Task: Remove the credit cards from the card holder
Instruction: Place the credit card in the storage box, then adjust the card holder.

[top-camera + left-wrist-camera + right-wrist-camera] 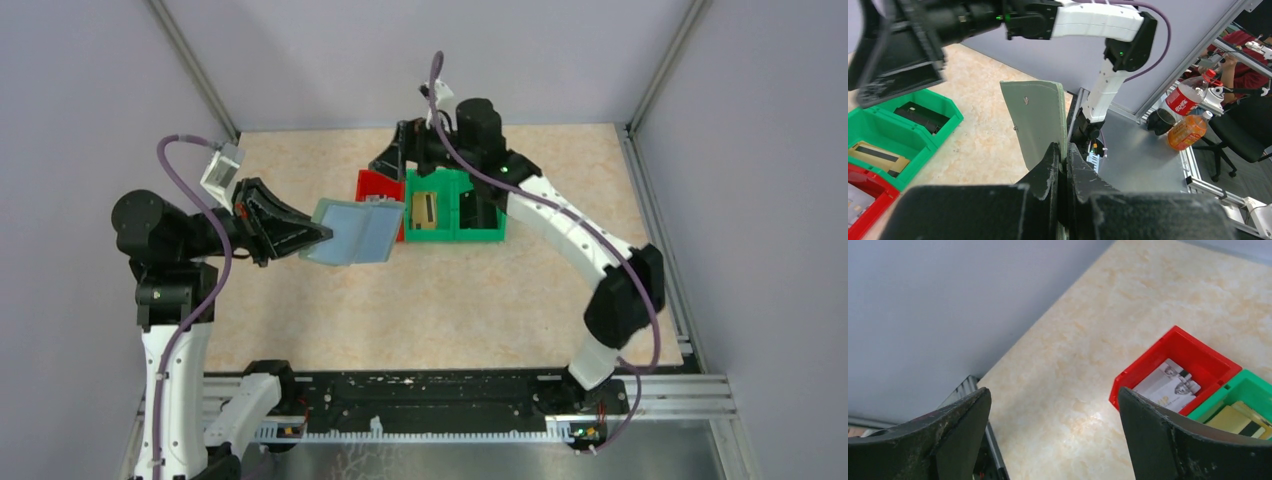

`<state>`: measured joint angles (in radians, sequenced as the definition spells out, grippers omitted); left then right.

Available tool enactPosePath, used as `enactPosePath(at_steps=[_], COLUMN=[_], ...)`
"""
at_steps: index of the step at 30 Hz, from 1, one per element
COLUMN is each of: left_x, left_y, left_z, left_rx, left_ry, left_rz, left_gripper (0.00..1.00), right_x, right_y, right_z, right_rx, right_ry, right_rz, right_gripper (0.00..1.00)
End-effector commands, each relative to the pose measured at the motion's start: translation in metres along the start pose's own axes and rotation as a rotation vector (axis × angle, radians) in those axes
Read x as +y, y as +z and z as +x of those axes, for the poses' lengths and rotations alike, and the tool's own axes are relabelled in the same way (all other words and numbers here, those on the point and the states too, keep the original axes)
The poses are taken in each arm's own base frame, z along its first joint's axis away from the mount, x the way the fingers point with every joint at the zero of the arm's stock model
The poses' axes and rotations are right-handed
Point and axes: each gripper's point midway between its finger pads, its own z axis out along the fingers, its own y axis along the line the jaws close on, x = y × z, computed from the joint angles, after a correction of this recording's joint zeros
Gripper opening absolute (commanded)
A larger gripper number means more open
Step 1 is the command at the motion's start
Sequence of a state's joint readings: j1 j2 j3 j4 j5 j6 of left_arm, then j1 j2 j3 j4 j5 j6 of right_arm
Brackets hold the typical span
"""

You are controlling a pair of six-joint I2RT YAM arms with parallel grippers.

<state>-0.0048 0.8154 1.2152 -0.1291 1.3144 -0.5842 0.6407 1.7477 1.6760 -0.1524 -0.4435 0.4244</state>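
My left gripper (322, 236) is shut on the near edge of the card holder (352, 232) and holds it above the table. The holder is spread open, its pale blue-grey inside facing up. In the left wrist view the holder's grey-green outside (1040, 120) stands edge-on between my shut fingertips (1066, 152). My right gripper (1053, 405) is open and empty, hanging over the table beside the red bin (1173, 337). A white credit card (1170, 387) lies in that bin. A gold card (425, 208) and a dark card (923, 115) lie in the green bins.
The red bin (372, 187) and the two joined green bins (487, 236) sit side by side at the middle back of the table. Grey walls close the left, back and right sides. A black rail (420, 400) runs along the near edge.
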Motion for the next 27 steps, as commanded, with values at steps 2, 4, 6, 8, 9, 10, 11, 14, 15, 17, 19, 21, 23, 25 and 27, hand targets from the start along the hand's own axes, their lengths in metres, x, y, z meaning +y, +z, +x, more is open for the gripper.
enactPosePath(at_steps=[2,4,6,8,9,10,11,14,15,17,19,21,23,25,27], left_x=[-0.007,-0.008,-0.01,-0.011,-0.012,-0.012,-0.012,-0.013,-0.013,-0.014,-0.013,-0.013,-0.013,-0.013,-0.013], left_y=[0.0,0.0,0.0,0.0,0.0,0.0,0.0,0.0,0.0,0.001,0.001,0.001,0.001,0.001,0.001], left_z=[-0.005,-0.007,-0.008,-0.011,-0.011,-0.012,-0.012,-0.014,-0.014,-0.015,-0.015,-0.015,-0.015,-0.015,-0.015], left_rx=[-0.012,-0.017,-0.024,-0.034,-0.036,-0.039,-0.041,-0.045,-0.047,-0.05,-0.051,-0.05,-0.05,-0.05,-0.049], left_ry=[0.048,0.053,0.057,0.076,0.078,0.078,0.076,0.065,0.059,0.055,0.054,0.053,0.055,0.056,0.055], left_rz=[0.023,0.025,0.025,0.024,0.024,0.023,0.022,0.023,0.024,0.027,0.028,0.028,0.028,0.028,0.029], left_gripper=[0.0,0.0,0.0,0.0,0.0,0.0,0.0,0.0,0.0,0.0,0.0,0.0,0.0,0.0,0.0], right_x=[0.059,0.074,0.087,0.098,0.101,0.104,0.107,0.114,0.115,0.121,0.132,0.145,0.155,0.163,0.168], right_y=[-0.048,-0.067,-0.086,-0.103,-0.11,-0.116,-0.122,-0.137,-0.14,-0.147,-0.155,-0.163,-0.17,-0.174,-0.17], right_z=[-0.001,0.004,0.013,0.019,0.022,0.026,0.029,0.038,0.041,0.043,0.043,0.042,0.041,0.039,0.038], right_rx=[-0.096,-0.134,-0.169,-0.204,-0.219,-0.231,-0.243,-0.295,-0.305,-0.331,-0.35,-0.362,-0.376,-0.387,-0.385], right_ry=[-0.013,0.006,0.037,0.058,0.07,0.087,0.106,0.143,0.159,0.193,0.204,0.19,0.175,0.159,0.163], right_rz=[-0.221,-0.289,-0.36,-0.417,-0.436,-0.455,-0.481,-0.553,-0.574,-0.627,-0.701,-0.78,-0.836,-0.871,-0.878], right_gripper=[0.99,0.99,0.99,0.99,0.99,0.98,0.98,0.94,0.91,0.86,0.81,0.81,0.8,0.8,0.78])
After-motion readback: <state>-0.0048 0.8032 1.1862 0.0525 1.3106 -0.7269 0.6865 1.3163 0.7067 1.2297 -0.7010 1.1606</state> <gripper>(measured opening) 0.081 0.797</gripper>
